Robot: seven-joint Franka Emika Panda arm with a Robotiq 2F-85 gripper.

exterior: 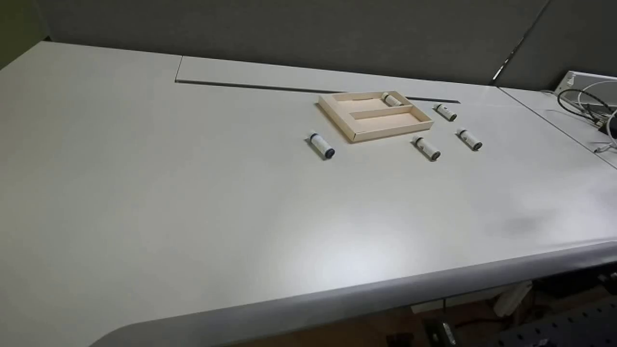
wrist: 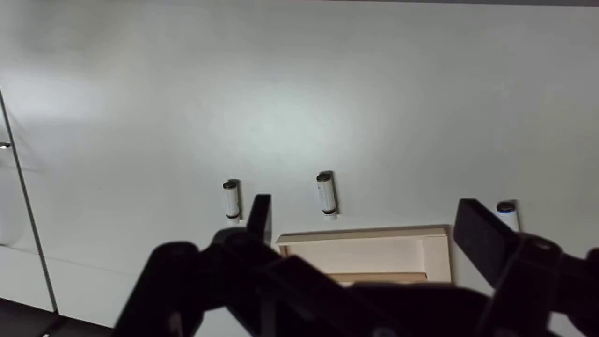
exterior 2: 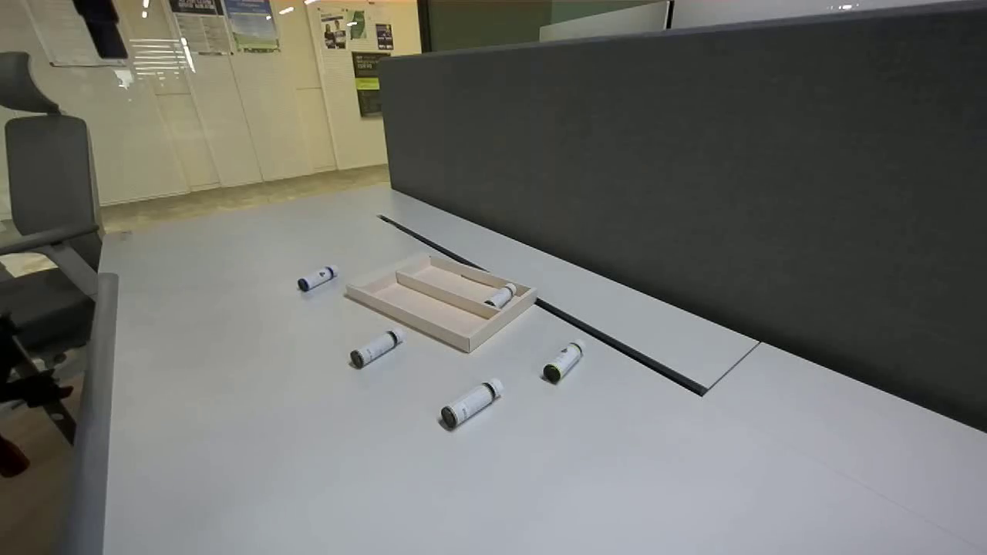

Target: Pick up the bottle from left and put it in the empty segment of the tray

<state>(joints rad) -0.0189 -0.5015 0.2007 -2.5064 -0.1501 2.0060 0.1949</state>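
The leftmost bottle [exterior: 321, 145] lies on its side on the table, a little apart from the tray. It is small and white with a dark bluish cap end. It also lies leftmost in an exterior view [exterior 2: 318, 278]. The light-wood tray [exterior: 393, 131] shows in both exterior views [exterior 2: 407, 317]. One segment holds a bottle [exterior: 392, 100]; the other wide segment is empty. My gripper [wrist: 367, 220] is open and empty, above the table and tray rim [wrist: 362, 237] in the wrist view. The blue-banded bottle [wrist: 507, 217] is partly hidden beside the right finger. The first exterior view does not show the gripper.
Look-alike bottles lie near the tray: one [exterior: 426, 148], another [exterior: 469, 139] and another [exterior: 445, 112]. A grey partition [exterior 2: 678, 193] stands along the table's back edge. Cables [exterior: 590, 103] lie at the far right in an exterior view. A chair [exterior 2: 50, 177] stands beside the table.
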